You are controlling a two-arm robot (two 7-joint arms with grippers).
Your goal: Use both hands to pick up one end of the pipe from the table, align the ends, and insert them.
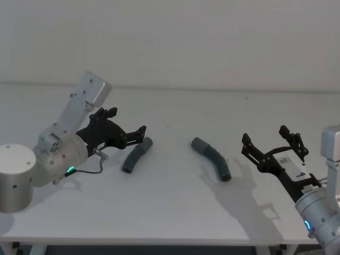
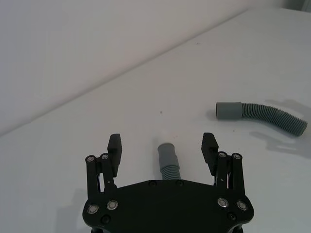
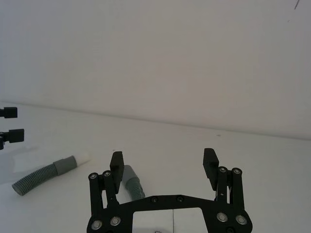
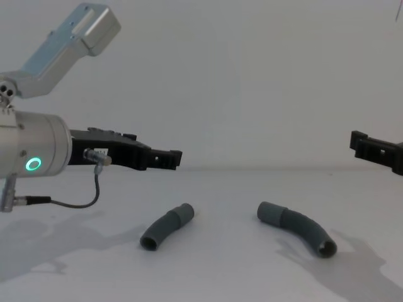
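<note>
A: What was nearest, on the right?

B: The right claw (image 1: pixel 265 135), low at the near right above the counter (image 1: pixel 175 207). Its fingers were spread wide with nothing between them. In the chest view the frame edge cut it off, leaving just the finger ends.

A: And the pipe?

B: It was in two pieces, both lying on the counter and well apart from each other. The longer piece (image 1: pixel 212 158) lay right of centre, with its open ribbed end nearer and its collar (image 1: pixel 199 143) pointing far-left. The right claw was near it but not touching. From the right wrist, the claw's own body hid much of it, leaving the collar and a few ribs in sight.

A: The other one?

B: The shorter piece (image 1: pixel 136 155) lay left of centre with its collar toward the far right. The two collars were the ends closest to each other. A white sleeve (image 3: pixel 82 158) at that collar showed from the right wrist. From the head I could not make it out.

A: Was the left claw on it?

B: No. The left claw (image 1: pixel 126 122) hung over the collar end, a little farther back, wide open and empty. The chest view showed a gap between it and the piece. From the left wrist, the claw's own body covered the ribbed part, so just the collar and a few ribs lay between the fingers.
</note>
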